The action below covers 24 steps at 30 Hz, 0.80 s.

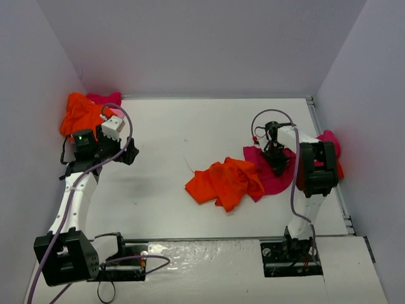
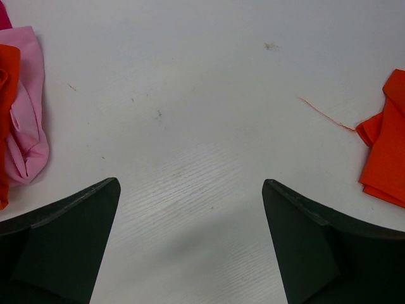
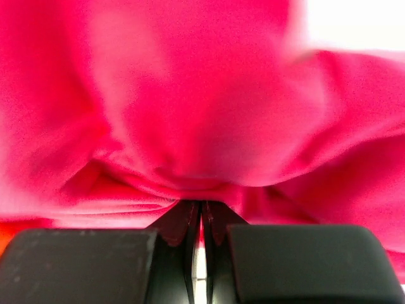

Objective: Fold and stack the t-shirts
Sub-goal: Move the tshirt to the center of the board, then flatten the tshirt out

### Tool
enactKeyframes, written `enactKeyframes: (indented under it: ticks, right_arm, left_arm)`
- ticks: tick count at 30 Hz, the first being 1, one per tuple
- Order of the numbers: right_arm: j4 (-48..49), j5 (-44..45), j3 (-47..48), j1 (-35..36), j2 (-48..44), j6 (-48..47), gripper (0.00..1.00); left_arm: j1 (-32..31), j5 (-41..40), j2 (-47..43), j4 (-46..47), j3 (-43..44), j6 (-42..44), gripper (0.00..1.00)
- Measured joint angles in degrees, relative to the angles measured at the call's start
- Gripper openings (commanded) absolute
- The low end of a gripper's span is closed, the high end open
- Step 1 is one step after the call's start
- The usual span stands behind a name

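Right gripper point(image 3: 201, 209): jaws pressed together, a fold of the magenta shirt point(image 1: 273, 180) pinched between the tips; wrist view is filled with bunched magenta cloth, so the bite looks thin, a ridge rather than a thick gather.

Magenta shirt lies on the table point(image 1: 190, 126) right of centre, crumpled, not flat; the pinch sits on its far-right part, directly under the wrist; the rest of the cloth spreads from there toward the near edge and to the left.

Key relation: the orange shirt point(image 1: 223, 183) lies mid-table just left of the pinch, its right edge overlapping the magenta one; whether it rests on top or only against it I cannot tell for certain, though it looks to be on top; any pull up or to the right is likely to drag the orange with it.

Long axis of the magenta shirt: unclear while it is this bunched.

Left gripper point(image 2: 190, 183): jaws wide apart, nothing between them, only bare table below; it hangs toward the far-left corner beside the pile point(image 1: 81, 115), well apart from both middle shirts.

Right arm is the nearer by far; my read: lift and spread comes next, the left arm needed for the opposite edge.
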Motion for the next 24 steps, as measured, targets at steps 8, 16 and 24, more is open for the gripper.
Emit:
enactKeyframes:
  ticks: [8,16,24]
  right_arm:
    - [-1.2,15.9,15.1,-9.7,12.1,0.5,0.00]
    - [7.0,31.2,30.9,-18.5,23.9,0.6,0.00]
    - [10.3,29.3,34.8,-17.6,24.2,1.2,0.64]
  left_arm:
    - [-0.7,0.0,0.2,-0.3,-0.1,0.4,0.94]
    - [-2.0,-0.2,1.7,-1.1,-0.1,1.1,0.94]
    - [-4.0,-0.2,2.8,-2.6,0.2,2.2,0.95]
